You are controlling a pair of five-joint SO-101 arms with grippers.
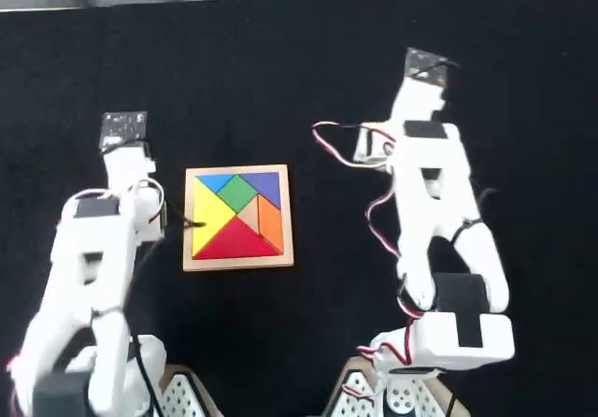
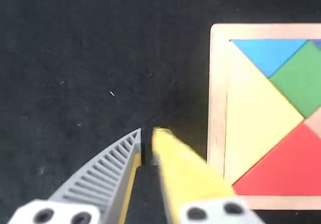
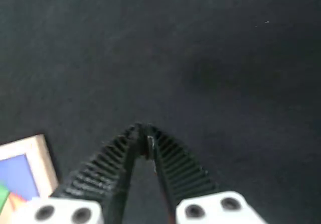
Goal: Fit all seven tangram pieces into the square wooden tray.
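Seen from above, the square wooden tray is lying on the black tabletop between my 2 arms. All 7 tangram pieces are sitting inside it: blue triangle, green square, purple triangle, yellow triangle, red triangle, orange piece and pale triangle. My left arm is standing just beside the tray's left edge, and my right arm is standing well apart on the other side.

In the left wrist view, my left claw is pointing at the tabletop just beside the tray's frame, its tips almost together and gripping nothing.

In the right wrist view, my right claw is pointing at the tabletop, tips together and gripping nothing, with 1 tray corner near.
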